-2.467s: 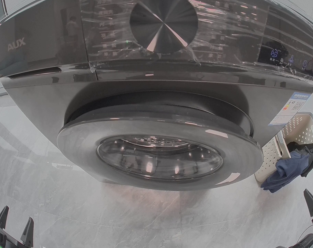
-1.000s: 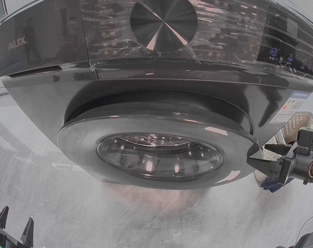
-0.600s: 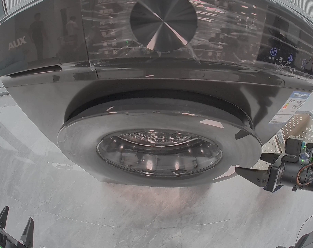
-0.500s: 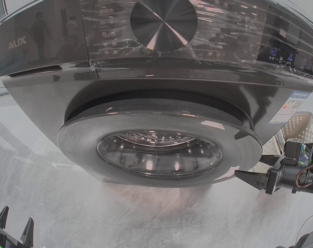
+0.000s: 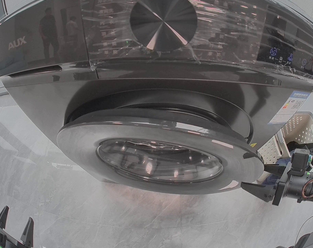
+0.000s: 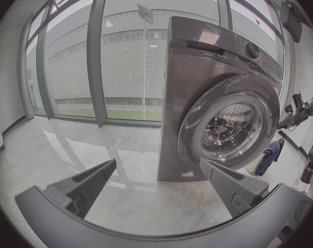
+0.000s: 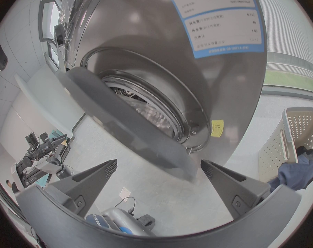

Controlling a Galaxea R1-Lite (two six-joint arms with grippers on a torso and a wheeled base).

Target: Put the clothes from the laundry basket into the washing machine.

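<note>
In the head view we see the right pincer [image 5: 253, 175] spread at the rim of the ajar door [image 5: 80, 142] of the washing machine [image 5: 156, 83], with the laundry basket [image 5: 301, 124] just behind it. In our left wrist view the left pincer [image 6: 156, 164] is spread, well apart from the washing machine. In our right wrist view the clothes [image 7: 297, 174] lie in the laundry basket, near the right pincer.

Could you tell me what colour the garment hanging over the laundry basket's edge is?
The garment is blue; right wrist view.

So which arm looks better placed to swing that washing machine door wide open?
The right, I'd say. The right gripper is open at the free edge of the door, which is already ajar. The left gripper hangs low, well away from the door.
</note>
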